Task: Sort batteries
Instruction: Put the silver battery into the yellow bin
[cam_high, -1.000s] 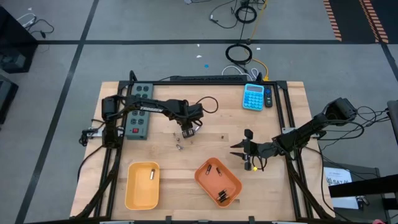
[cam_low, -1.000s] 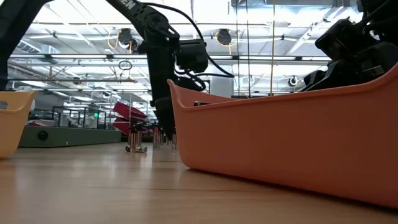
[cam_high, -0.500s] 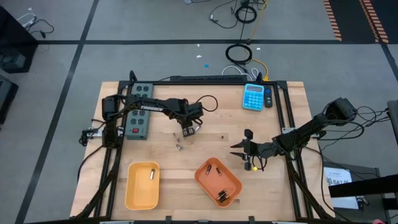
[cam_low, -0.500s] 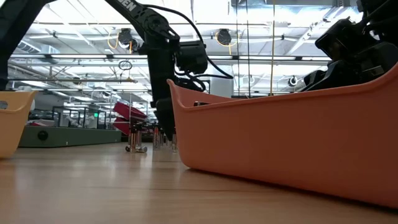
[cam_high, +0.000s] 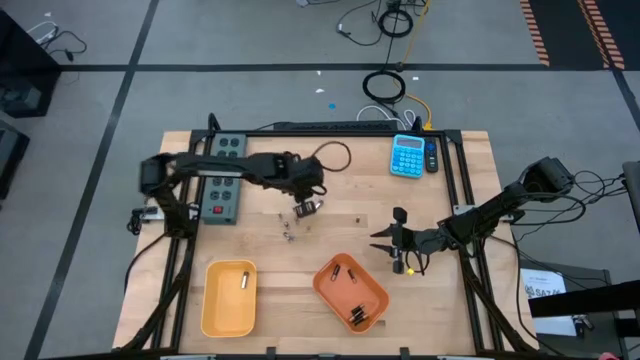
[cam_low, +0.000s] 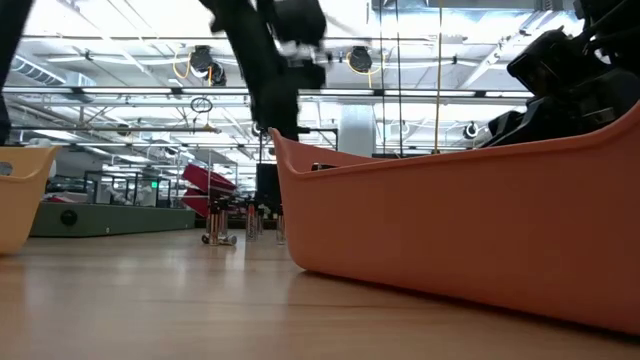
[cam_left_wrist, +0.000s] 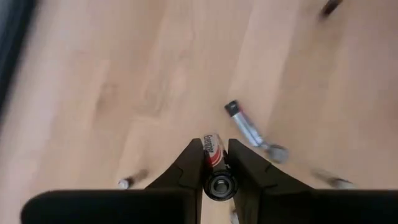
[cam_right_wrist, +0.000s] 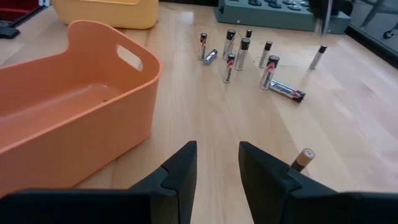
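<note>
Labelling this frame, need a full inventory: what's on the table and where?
Battery in fingers: one, dark and silvery, held by the left gripper above mid-table.
Loose batteries: about ten, dark and silvery, scattered mid-table.
Yellow tray: one, front left, one battery inside.
Orange tray: one, front centre, a few batteries inside.
Calculator: one, blue, back right.
Power strip: one, grey-green, back left.
Left gripper: shut on the battery, lifted over the pile.
Right gripper: open, empty, right of the orange tray.

Grey floor (cam_high: 250, 40) with dark seams around the table; bright ceiling lights (cam_low: 120, 30) beyond.
</note>
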